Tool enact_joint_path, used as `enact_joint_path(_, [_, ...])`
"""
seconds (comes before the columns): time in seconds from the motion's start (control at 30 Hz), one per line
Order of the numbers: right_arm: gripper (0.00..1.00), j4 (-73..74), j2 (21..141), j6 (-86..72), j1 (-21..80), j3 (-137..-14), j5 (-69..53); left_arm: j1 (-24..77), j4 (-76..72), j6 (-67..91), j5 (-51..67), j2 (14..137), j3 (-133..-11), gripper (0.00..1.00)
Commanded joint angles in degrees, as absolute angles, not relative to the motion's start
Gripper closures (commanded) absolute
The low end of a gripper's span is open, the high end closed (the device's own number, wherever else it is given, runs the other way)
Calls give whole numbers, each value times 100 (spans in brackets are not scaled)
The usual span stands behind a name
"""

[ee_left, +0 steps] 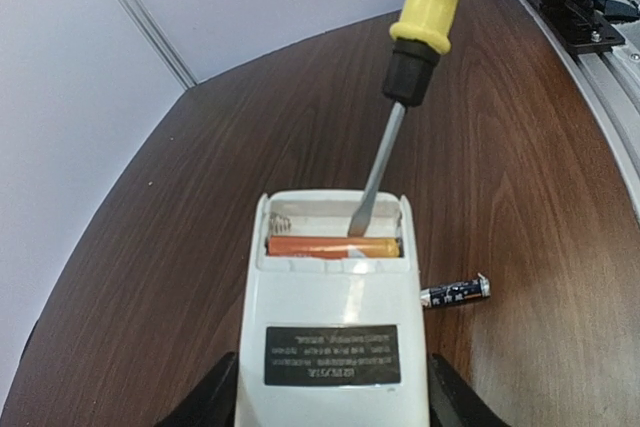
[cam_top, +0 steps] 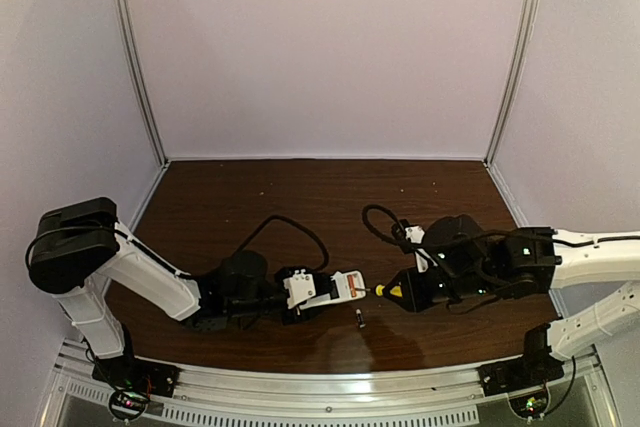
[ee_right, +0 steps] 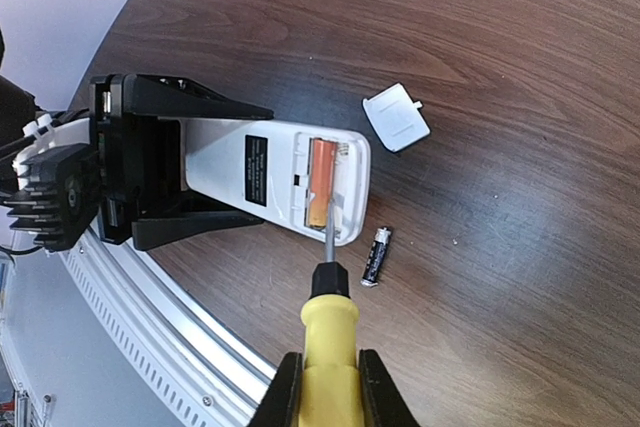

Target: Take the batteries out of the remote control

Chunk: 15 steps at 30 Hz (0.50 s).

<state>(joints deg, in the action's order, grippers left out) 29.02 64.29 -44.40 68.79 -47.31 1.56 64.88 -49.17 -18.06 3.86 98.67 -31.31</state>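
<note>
Right gripper (ee_right: 329, 387): clamped tight on the yellow handle of the screwdriver (ee_right: 330, 332).
Screwdriver tip: inside the open battery bay, touching the orange battery (ee_left: 330, 246).
Left gripper (ee_left: 330, 402): jaws part-way apart, gripping the remote (ee_left: 330, 307), label side up.
Dark battery (ee_left: 455, 292): out, lying on the table (ee_left: 200, 197) just beside the remote.
Cover (ee_right: 398, 117): on the table, near the remote's open end.

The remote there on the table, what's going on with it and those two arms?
The left gripper holds the remote control with its back side up and its battery compartment open. The right gripper is clamped on a yellow-handled screwdriver, whose tip is down in the compartment at the orange battery. The dark battery is already out, lying on the table beside the remote, and the white cover lies off to the side.
</note>
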Motion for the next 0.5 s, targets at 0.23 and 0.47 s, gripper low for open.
enact_joint_path(0.23, [100, 2559, 6656, -4472, 6900, -4703, -106, 6477, -5344, -1829, 483, 9892, -3234, 100])
enact_joint_path(0.47, [100, 2403, 6609, -4562, 6823, -4669, -354, 6475, -5353, -1839, 449, 9925, -3243, 100])
